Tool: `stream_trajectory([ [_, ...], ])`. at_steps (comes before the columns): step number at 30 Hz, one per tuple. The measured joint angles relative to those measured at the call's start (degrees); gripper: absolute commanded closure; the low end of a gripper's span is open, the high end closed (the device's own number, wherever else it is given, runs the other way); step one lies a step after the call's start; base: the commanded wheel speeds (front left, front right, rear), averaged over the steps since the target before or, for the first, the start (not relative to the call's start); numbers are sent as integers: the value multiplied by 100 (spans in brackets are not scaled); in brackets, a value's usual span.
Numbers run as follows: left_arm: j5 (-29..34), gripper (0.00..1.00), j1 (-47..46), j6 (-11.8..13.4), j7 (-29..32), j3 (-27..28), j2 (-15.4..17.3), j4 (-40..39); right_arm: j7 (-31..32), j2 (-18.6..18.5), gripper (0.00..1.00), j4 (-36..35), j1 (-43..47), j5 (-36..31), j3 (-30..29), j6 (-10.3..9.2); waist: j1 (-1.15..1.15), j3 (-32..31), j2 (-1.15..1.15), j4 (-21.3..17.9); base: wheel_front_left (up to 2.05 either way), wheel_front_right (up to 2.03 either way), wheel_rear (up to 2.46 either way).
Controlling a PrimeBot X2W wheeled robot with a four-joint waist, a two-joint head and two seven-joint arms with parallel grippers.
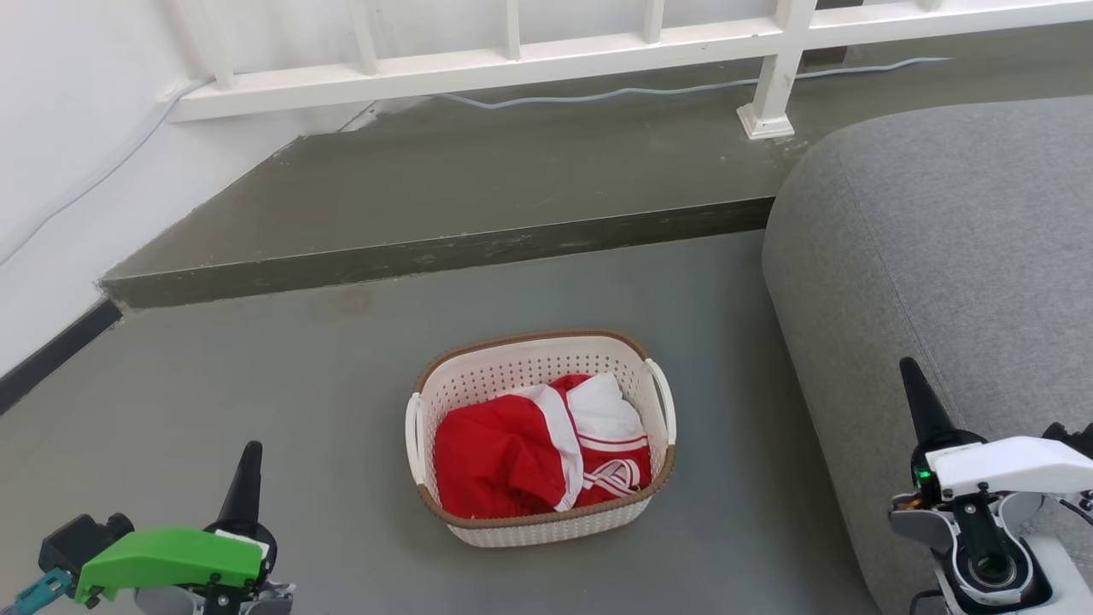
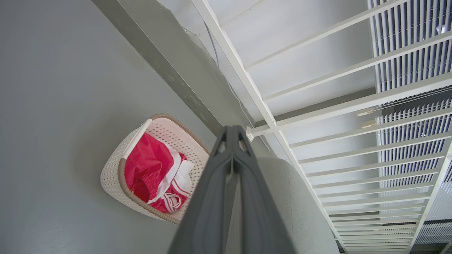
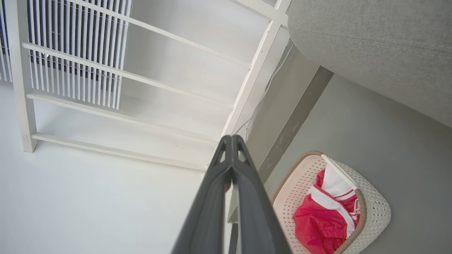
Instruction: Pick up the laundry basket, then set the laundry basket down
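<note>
The laundry basket (image 1: 521, 367) stands on the grey floor in the middle of the head view, cream-white and perforated, with a brown rim and white loop handles on its left and right sides. Red and white clothes lie inside it. My left gripper (image 1: 248, 461) is at the lower left, well clear of the basket, its fingers pressed together and holding nothing. At the lower right my right gripper (image 1: 914, 380) is also shut and empty, in front of the sofa. The basket (image 2: 116, 165) sits left of the shut fingers in the left wrist view, and the basket (image 3: 374, 208) sits lower right in the right wrist view.
A grey sofa (image 1: 965, 256) fills the right side, close to the basket. Behind the basket a raised dark step (image 1: 444, 248) crosses the floor, with a white railing (image 1: 598, 47) and a cable beyond. A white wall (image 1: 60, 154) runs along the left.
</note>
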Motion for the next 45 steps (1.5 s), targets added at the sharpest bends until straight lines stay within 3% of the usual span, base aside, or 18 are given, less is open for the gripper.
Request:
stream_trajectory([
  [31,-2059,100,-224,-358,456,524,-55,237,433,71,100,216,-160,2174,-559,409,0,-139,0,7,0,0,0],
  [45,-2076,100,-260,-361,472,545,-70,279,474,75,100,270,-190,2208,-576,449,0,-141,0,7,0,0,0],
])
